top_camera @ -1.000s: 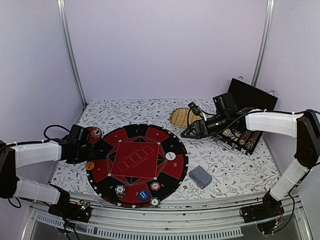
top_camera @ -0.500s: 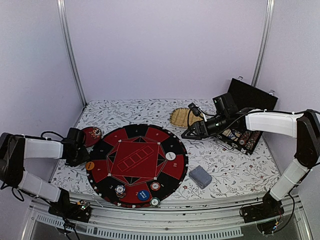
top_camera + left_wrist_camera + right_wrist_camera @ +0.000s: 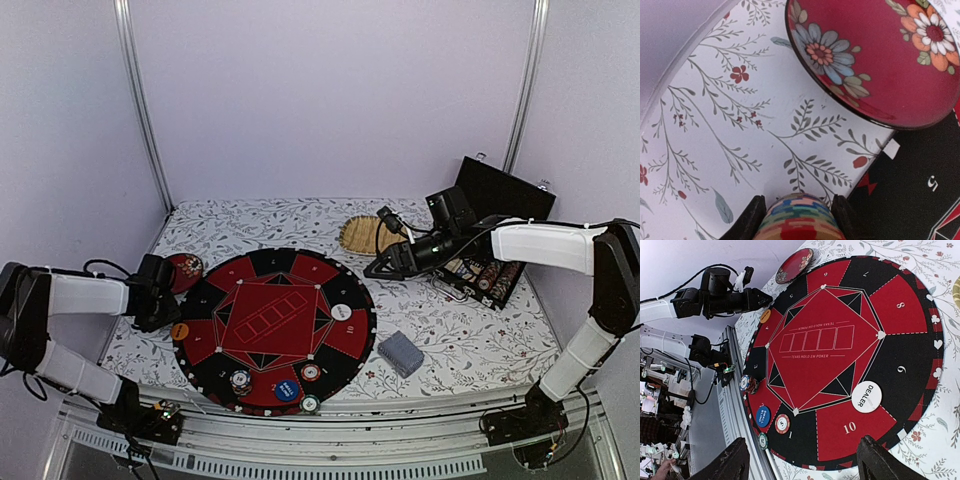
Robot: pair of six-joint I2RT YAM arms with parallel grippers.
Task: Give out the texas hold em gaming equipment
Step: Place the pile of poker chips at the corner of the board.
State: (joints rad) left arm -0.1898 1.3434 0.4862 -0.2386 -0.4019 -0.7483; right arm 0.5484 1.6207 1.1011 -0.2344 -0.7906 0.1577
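The left gripper (image 3: 796, 222) clamps a chip stack (image 3: 799, 216) low at the mat's (image 3: 300, 270) left edge, likely to seat it there, while the right gripper (image 3: 805, 462) hovers wide, empty.

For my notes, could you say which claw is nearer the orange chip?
Left. The left claw is just beside the orange chip; the right claw hovers across the mat.
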